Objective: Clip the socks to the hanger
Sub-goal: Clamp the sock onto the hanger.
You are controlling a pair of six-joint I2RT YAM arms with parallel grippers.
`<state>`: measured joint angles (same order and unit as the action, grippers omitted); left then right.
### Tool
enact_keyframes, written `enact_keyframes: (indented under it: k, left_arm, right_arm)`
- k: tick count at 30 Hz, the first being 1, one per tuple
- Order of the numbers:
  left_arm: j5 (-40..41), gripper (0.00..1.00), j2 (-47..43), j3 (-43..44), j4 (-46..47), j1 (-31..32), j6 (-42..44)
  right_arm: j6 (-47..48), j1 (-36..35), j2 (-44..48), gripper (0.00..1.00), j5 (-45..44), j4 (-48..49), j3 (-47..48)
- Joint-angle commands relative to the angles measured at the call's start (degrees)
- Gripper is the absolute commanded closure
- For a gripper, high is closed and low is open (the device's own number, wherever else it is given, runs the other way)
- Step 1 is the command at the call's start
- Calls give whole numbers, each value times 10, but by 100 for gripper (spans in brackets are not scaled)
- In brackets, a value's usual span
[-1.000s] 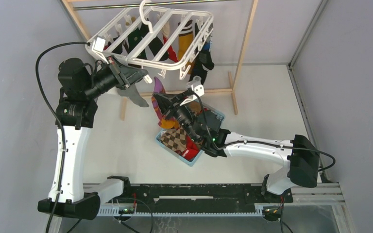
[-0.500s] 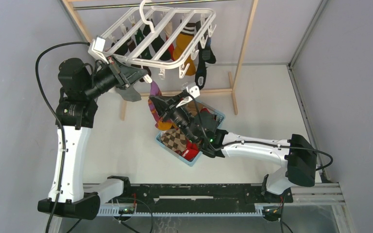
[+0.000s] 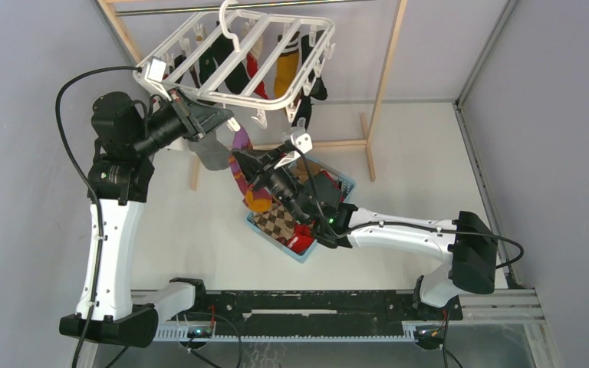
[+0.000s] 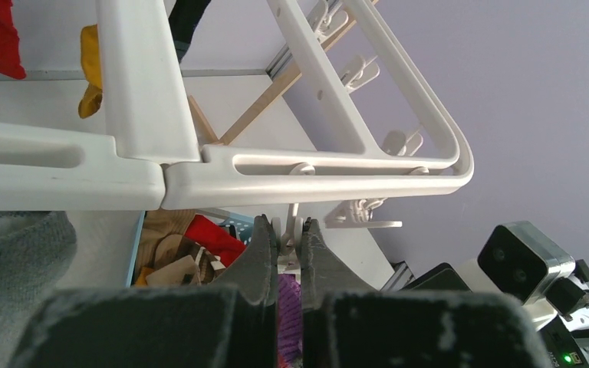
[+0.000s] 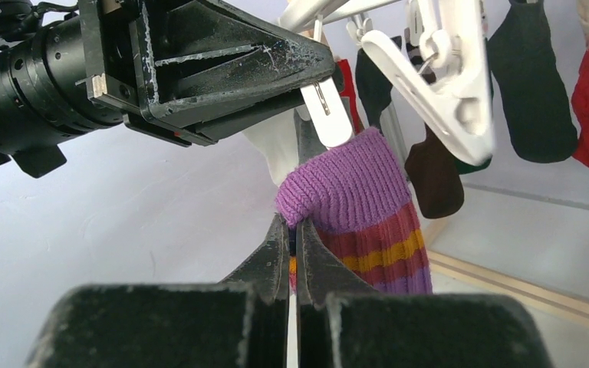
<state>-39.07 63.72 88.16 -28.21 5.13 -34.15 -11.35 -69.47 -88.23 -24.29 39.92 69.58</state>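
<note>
Item one, nearest the arm bases: we log a light-blue basket (image 3: 274, 239) on the table, holding an argyle brown sock (image 3: 276, 218) and a red sock (image 3: 301, 239).

Item two, above the basket's far-left corner: the right gripper (image 5: 292, 244), fingers pressed together on the purple-striped sock (image 5: 360, 199), cuff uppermost and the rest hanging down.

Item three, beyond it: the left gripper (image 5: 316, 86), fingers squeezed on a white clip (image 5: 328, 115) whose lower end meets that cuff. A grey sock (image 3: 211, 153) hangs just under this gripper; we cannot tell what holds it.

Item four, farthest: the hanger (image 4: 314, 180), tilted, hanging within the wooden rack (image 3: 387, 69), with hung socks (image 3: 285, 70) in black, red and mustard dangling beneath it.
</note>
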Motion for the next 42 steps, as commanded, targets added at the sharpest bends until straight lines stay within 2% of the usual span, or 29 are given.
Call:
enact_keyframes:
  k: [1,26,42]
  left_arm:
    - [-9,100,-17,-6,-19,5,-6]
    - [-6,100,-15,9,-25,4,1]
    - [-7,100,-16,7,-27,4,0]
  right_arm:
    - [16,-5,-5,100,10,12,32]
    - [10,14,6,100,-4,-19,36]
    - [19,16,4,100,3,-3,39]
